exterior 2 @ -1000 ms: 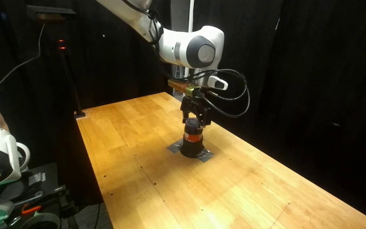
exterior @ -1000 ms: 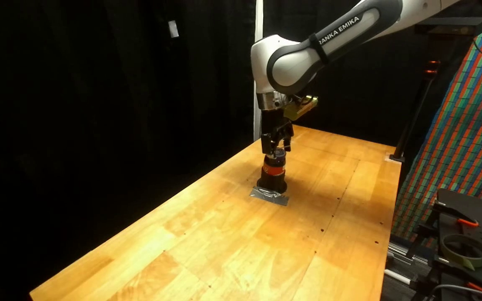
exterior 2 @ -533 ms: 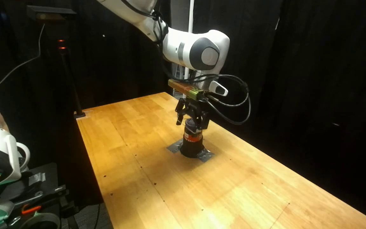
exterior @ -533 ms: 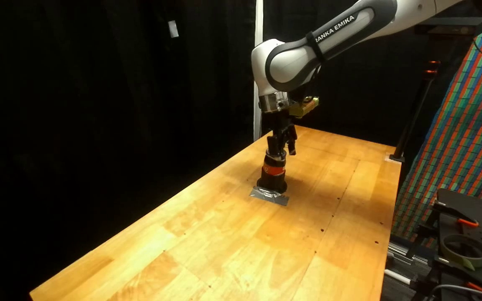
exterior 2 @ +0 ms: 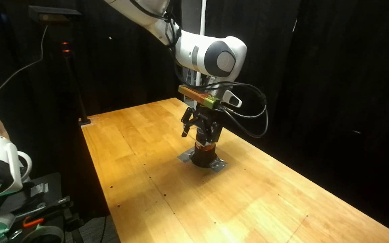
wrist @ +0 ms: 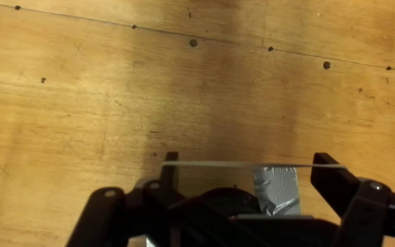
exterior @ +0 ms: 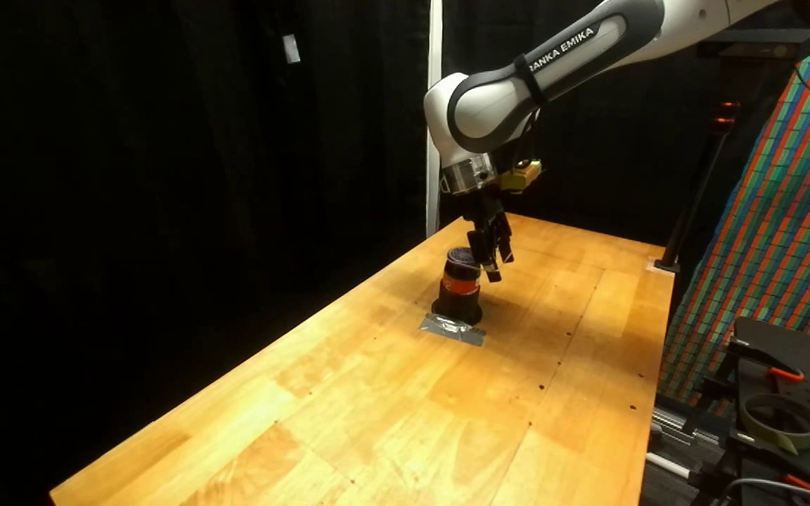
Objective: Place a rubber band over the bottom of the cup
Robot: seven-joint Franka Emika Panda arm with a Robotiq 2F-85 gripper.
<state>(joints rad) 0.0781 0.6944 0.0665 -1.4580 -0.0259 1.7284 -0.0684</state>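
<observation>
Cup [exterior: 460, 287] stands on the wooden table [exterior: 391, 379], with grey tape [exterior: 453, 329] at its base (contents cannot be made out). The gripper [wrist: 246, 159] is spread just beside the cup's upper part, rubber band [wrist: 211, 164] stretched between its fingers [wrist: 331, 176].

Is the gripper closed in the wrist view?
No: the gripper has its fingers well apart, with the rubber band stretched between them.

"Your site: home or lab?"
"Robotics lab, by the look: your Franka arm [exterior: 493, 109] over a wooden table [exterior: 391, 393] dotted with holes."
"Around you?"
"Black curtains [exterior: 201, 176]; dark side bench [exterior: 792, 336], tape roll [exterior: 799, 441] on it."
</observation>
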